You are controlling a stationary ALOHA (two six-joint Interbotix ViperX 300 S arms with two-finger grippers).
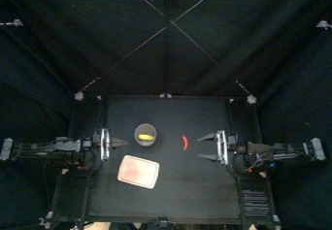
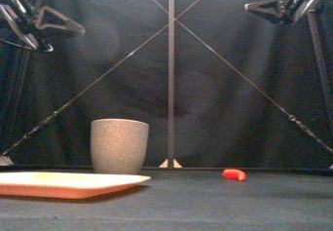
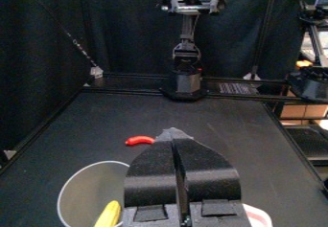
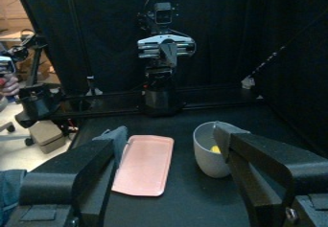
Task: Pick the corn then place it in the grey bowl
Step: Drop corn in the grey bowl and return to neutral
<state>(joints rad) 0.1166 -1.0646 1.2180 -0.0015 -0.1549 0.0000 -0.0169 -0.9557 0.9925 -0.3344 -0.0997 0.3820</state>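
Observation:
The yellow corn lies inside the tall grey speckled cup, which stands upright left of the table's middle. The corn also shows in the cup in the left wrist view and in the right wrist view. My left gripper is shut on nothing and hangs above the table just left of the cup. At the right side my right gripper is open and empty, well apart from the cup. In the front view both grippers are raised, the left and the right.
A flat pink tray lies in front of the cup, toward the table's front edge. A small red chilli toy lies between the cup and my right gripper. It also shows low on the table in the front view.

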